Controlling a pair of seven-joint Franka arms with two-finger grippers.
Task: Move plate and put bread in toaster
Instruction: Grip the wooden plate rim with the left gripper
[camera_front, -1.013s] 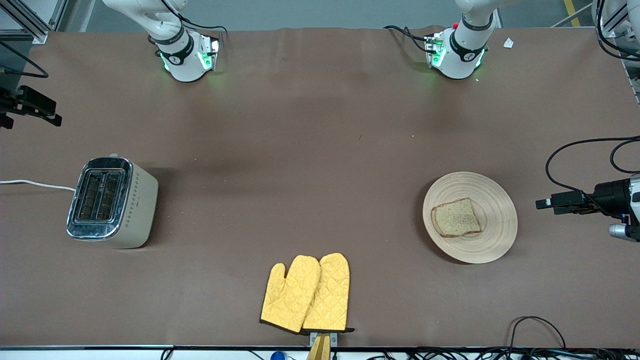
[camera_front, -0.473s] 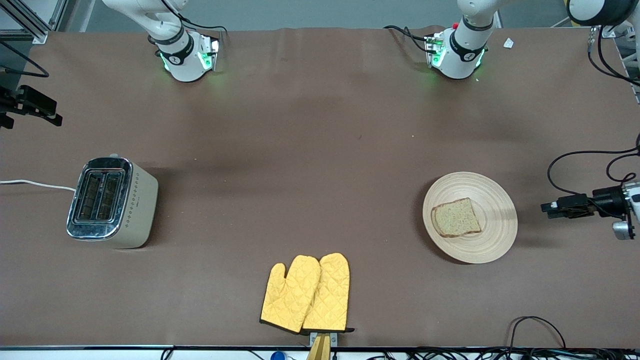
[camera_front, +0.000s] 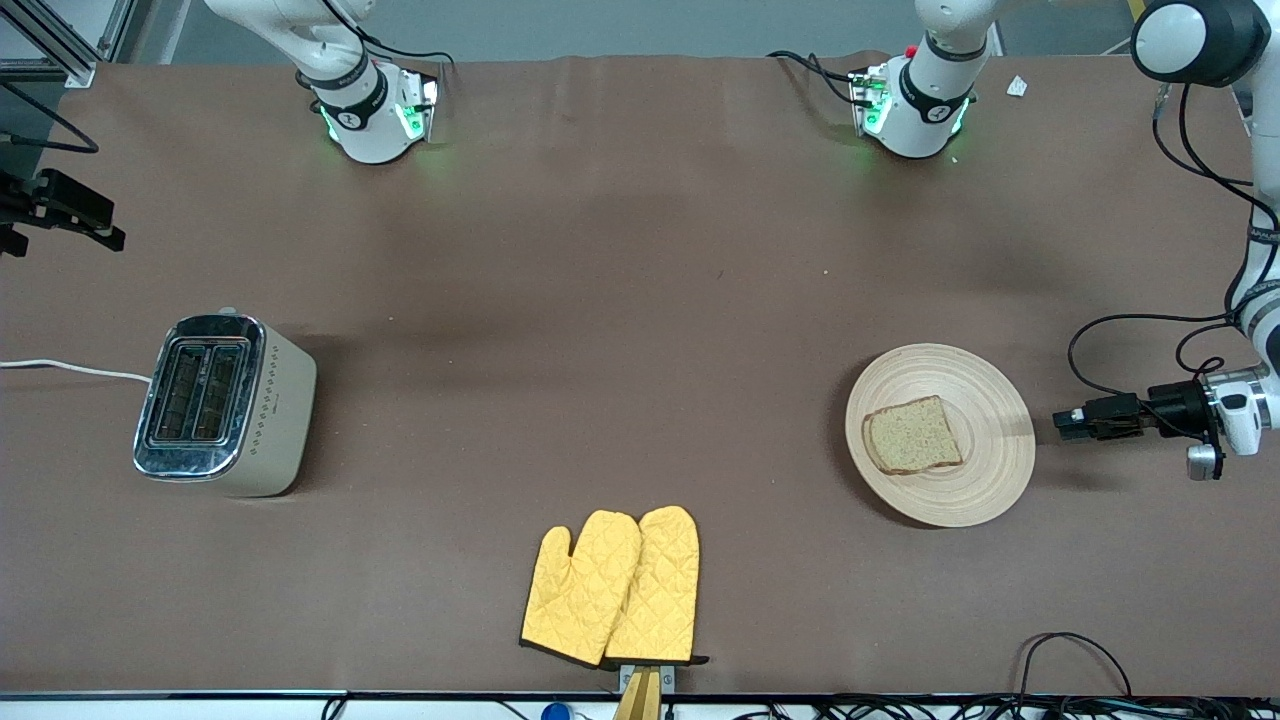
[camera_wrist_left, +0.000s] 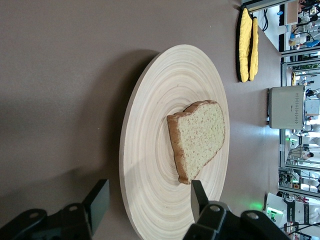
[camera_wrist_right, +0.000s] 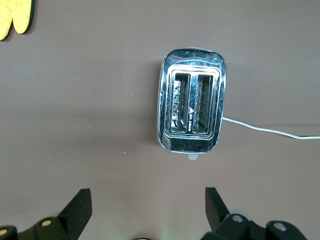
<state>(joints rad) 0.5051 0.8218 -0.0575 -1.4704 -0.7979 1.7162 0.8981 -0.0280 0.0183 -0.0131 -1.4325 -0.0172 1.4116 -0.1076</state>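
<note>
The light-wood plate (camera_front: 985, 470) lies toward the left arm's end of the table with the brown bread (camera_front: 912, 436) flat on it. Both also show in the left wrist view: the plate (camera_wrist_left: 150, 165) and the bread (camera_wrist_left: 200, 137). My left gripper (camera_front: 1062, 422) is open and empty, low over the table, just short of the plate's rim, fingers pointing at it; it shows in its wrist view (camera_wrist_left: 148, 195). The cream toaster (camera_front: 225, 405) stands toward the right arm's end, slots empty. My right gripper (camera_wrist_right: 146, 195) is open and empty, high above the table near the toaster (camera_wrist_right: 192, 114).
A pair of yellow oven mitts (camera_front: 612, 588) lies at the table's edge nearest the front camera, midway between toaster and plate. The toaster's white cord (camera_front: 70, 368) runs off the right arm's end. Black cables (camera_front: 1130, 330) trail by the left gripper.
My left gripper has come lower and moved in toward the plate's rim. The plate, bread and toaster have not moved.
</note>
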